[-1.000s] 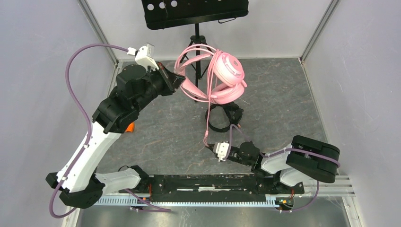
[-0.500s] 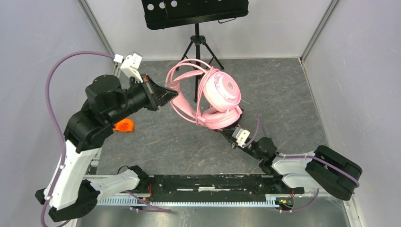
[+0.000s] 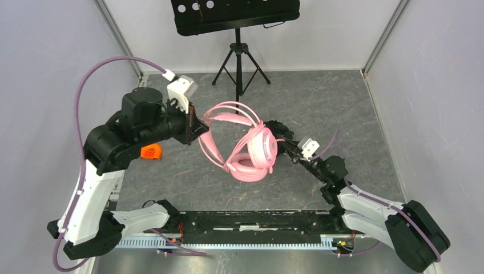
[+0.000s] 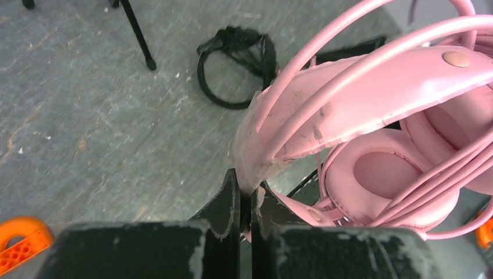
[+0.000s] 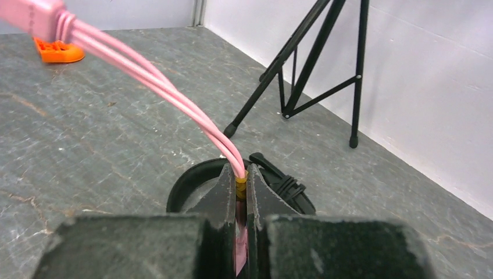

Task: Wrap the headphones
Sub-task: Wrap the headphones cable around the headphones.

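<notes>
The pink headphones (image 3: 251, 153) hang in the air at mid-table, with the pink cable (image 3: 228, 107) looped over the headband. My left gripper (image 3: 200, 127) is shut on the left end of the pink headband (image 4: 349, 99), seen close in the left wrist view. My right gripper (image 3: 283, 149) is shut on the pink cable's plug end (image 5: 239, 185), to the right of the cups; the cable (image 5: 145, 70) runs in a slack curve away to the upper left. The black headphones (image 4: 235, 67) lie on the floor, partly hidden behind the right gripper in the top view (image 3: 278, 127), and show under it in the right wrist view (image 5: 285, 189).
A black tripod music stand (image 3: 238, 34) stands at the back centre; its legs (image 5: 308, 70) show in the right wrist view. A small orange piece (image 3: 150, 151) lies on the floor at the left. Grey walls close in left, right and back.
The left arm has carried the pink headphones toward the front, away from the stand. The right gripper moved up and right along the cable to beside the cups. The cable is now wound on the headband.
</notes>
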Robot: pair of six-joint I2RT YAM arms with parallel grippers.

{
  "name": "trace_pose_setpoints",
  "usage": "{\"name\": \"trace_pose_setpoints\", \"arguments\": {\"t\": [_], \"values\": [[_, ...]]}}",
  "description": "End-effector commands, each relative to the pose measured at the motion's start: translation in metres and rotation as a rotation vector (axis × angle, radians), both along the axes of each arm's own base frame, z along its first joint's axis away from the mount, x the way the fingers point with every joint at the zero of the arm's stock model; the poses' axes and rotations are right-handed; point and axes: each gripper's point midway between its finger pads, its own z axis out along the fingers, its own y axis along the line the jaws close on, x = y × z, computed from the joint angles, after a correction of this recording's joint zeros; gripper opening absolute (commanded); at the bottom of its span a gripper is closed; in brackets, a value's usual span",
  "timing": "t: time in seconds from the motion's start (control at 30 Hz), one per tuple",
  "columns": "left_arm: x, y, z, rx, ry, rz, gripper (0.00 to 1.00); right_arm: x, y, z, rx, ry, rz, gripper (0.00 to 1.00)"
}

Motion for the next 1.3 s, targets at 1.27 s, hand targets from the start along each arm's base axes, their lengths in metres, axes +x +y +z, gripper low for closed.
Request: {"name": "trace_pose_setpoints", "arguments": {"t": [1.27], "values": [[0.103,0.050,-0.113,0.676,-0.194,0.364,0.02,-0.070,0.078,0.129,0.337,0.724,0.630,0.06]]}}
